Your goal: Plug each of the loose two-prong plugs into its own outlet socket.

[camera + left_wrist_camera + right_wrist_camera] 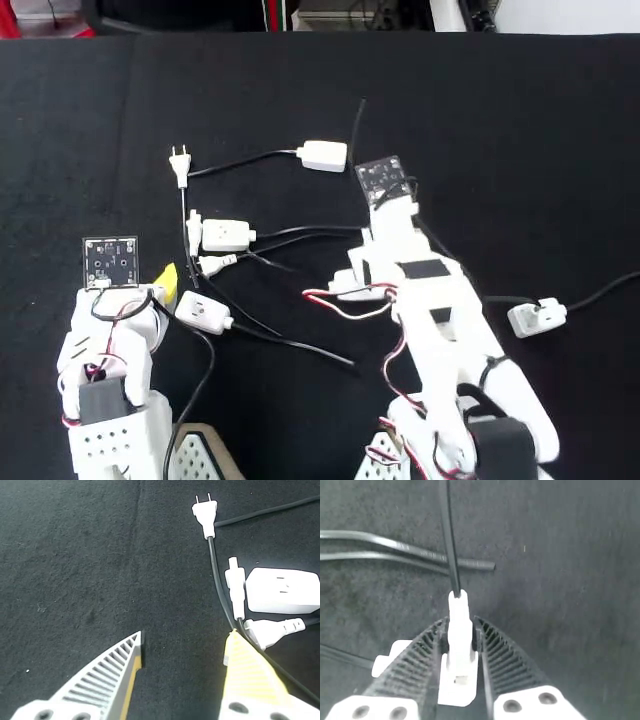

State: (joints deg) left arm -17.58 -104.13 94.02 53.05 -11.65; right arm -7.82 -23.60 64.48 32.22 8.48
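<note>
While over the black table [560,555], grips a white plug [458,607] in the right gripper [460,622]
Holds the left gripper [185,636] spread wide on nothing (yellow finger [250,675] against a black cord [217,575]); shows the white outlet socket [282,590] with both slots empty, a loose plug [235,580] just beside it, a second plug [205,512] farther off

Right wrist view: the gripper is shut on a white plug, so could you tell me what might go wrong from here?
1. The right gripper clamps the white plug by its body. Its black cord lies across two other cords, so lifting could snag them.
2. The open left gripper has its yellow finger at a neighbouring cord; lowering may press on that.
</note>
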